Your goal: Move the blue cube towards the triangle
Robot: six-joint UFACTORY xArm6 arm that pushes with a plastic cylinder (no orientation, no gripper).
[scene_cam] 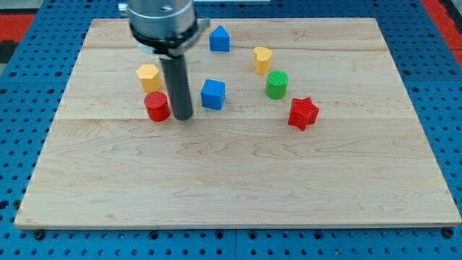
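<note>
A wooden counter (238, 195) holds small coloured blocks.
No claw shows, only my tip (182, 117), between the red cylinder (157, 106) and blue cube (213, 94), touching neither. Farther back sits the blue triangle block (219, 38).

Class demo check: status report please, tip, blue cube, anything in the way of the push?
My tip down between red cylinder and blue cube, left of cube. Blue triangle-topped block above cube. Path between them clear.
</note>
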